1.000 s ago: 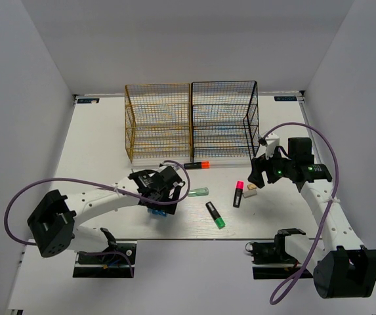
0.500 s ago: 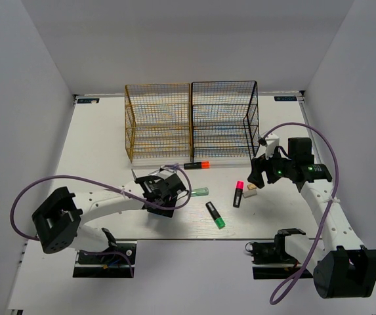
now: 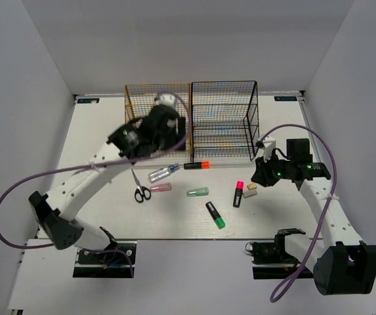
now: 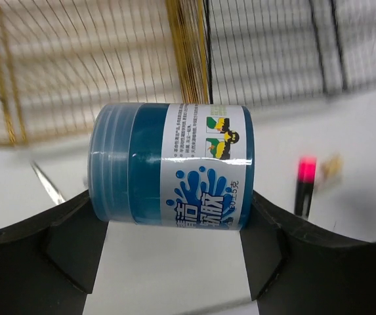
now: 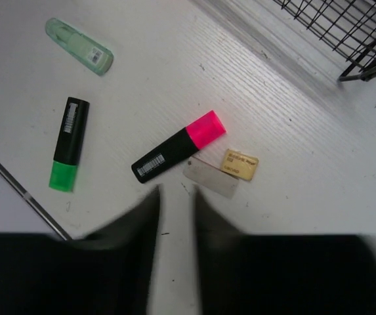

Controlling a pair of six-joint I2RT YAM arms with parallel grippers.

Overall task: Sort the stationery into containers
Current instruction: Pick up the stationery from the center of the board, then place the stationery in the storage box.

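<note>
My left gripper (image 3: 168, 115) is raised in front of the gold-yellow rack (image 3: 138, 105) and is shut on the blue jar (image 4: 171, 164), a squat blue cylinder with a white label, held sideways between both fingers. The black rack (image 3: 224, 121) stands right beside the gold one. My right gripper (image 5: 176, 193) hovers low over the table, its blurred jaws drawn almost together with nothing between them. Just beyond its tips lie the pink-capped highlighter (image 5: 178, 146) and the beige eraser (image 5: 240, 164).
On the table lie black-handled scissors (image 3: 139, 187), a clear bottle (image 3: 163, 172), a pink capsule (image 3: 161, 188), a green capsule (image 3: 197, 191), a green-capped highlighter (image 3: 215, 214) and an orange-capped highlighter (image 3: 197, 165) at the foot of the black rack.
My left arm has lifted the blue jar from the table up to the gold rack, uncovering the scissors, bottle and pink capsule. My right jaws have closed in.
</note>
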